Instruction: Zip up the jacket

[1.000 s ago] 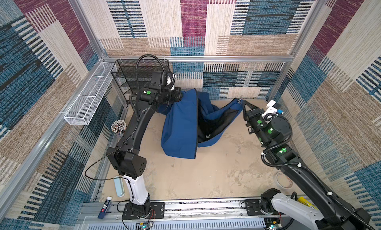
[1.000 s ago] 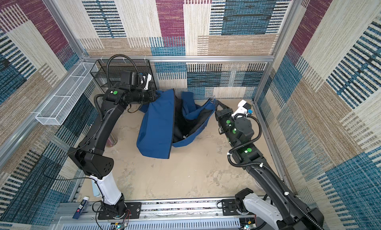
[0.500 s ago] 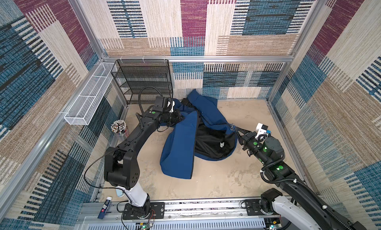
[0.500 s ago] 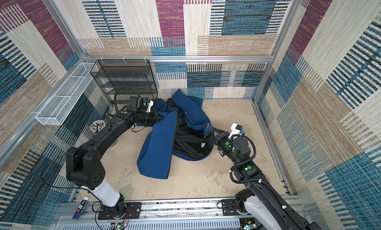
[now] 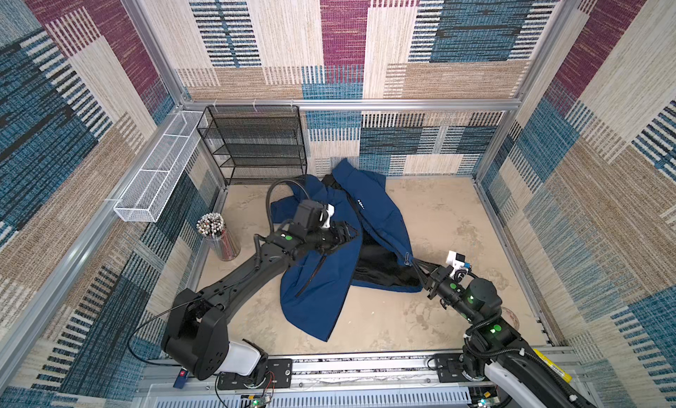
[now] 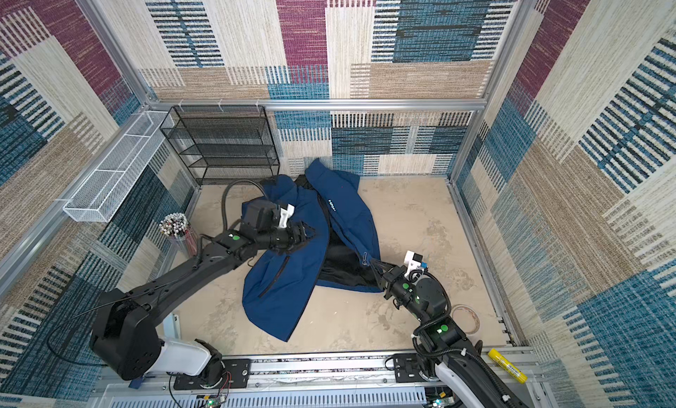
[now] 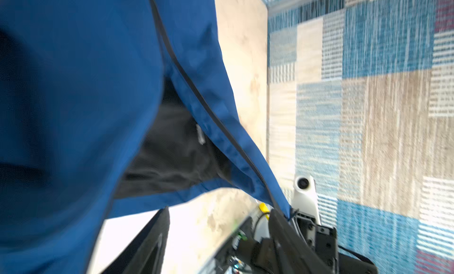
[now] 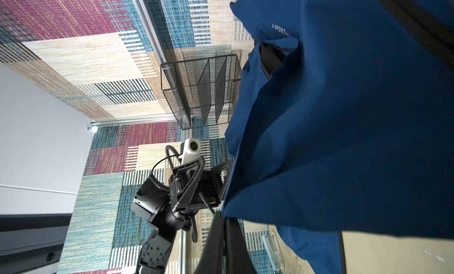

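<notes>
Jacket [image 5: 318, 289] lying unzipped on the counter [image 5: 439, 212] between the hands, lining [image 5: 380, 259] exposed, front edges apart: right hand [image 5: 418, 266] closed on its lower front corner, left hand [image 5: 349, 234] with jaws parted at the opposite panel; joining and zipping judged not yet begun.

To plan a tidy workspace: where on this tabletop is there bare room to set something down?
Free: the far right area between the jacket and the right wall; the front strip between its hem and the rail. Crowded: left, around the pencil cup and shelf.
</notes>
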Robot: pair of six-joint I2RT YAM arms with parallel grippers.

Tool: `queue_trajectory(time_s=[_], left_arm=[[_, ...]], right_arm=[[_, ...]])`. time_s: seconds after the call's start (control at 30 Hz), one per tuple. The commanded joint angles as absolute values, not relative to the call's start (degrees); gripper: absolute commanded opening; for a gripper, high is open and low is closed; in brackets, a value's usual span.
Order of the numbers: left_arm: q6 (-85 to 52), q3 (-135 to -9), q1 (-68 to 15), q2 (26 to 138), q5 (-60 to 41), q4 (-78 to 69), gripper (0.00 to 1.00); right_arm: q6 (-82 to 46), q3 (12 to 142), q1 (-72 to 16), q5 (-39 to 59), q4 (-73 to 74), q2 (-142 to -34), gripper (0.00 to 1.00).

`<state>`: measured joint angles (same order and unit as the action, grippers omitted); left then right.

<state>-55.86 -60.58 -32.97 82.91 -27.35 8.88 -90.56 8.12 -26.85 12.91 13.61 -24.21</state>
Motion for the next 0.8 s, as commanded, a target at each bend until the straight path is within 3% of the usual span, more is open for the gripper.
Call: queue_trajectory(time_s=[0.0,0.33,0.53,0.77], left_arm=[[-68.2,-58.9,-37.2,85.1,-26.2,-9.1,0.63],[-75.4,-60.8,-43.1,92.6,-25.9,-20.3,0.33],[-71.3,-61.6,-44.4,89.5,-23.5,-8.4,0.42],[-76.6,-60.8,-46.4,93.0,-26.6,-15.9,0.43]], right_arm=[[-93.4,6.9,-28.2,11.5,17.1,-21.9,0.0],[-94.2,5.8,-29.9,10.4,21.6,-23.1,0.0],[-94.0,6.2,-29.9,10.2,22.0,-23.3,0.0],[-93.7,6.4,-30.0,10.8,22.2,-23.7,0.0]])
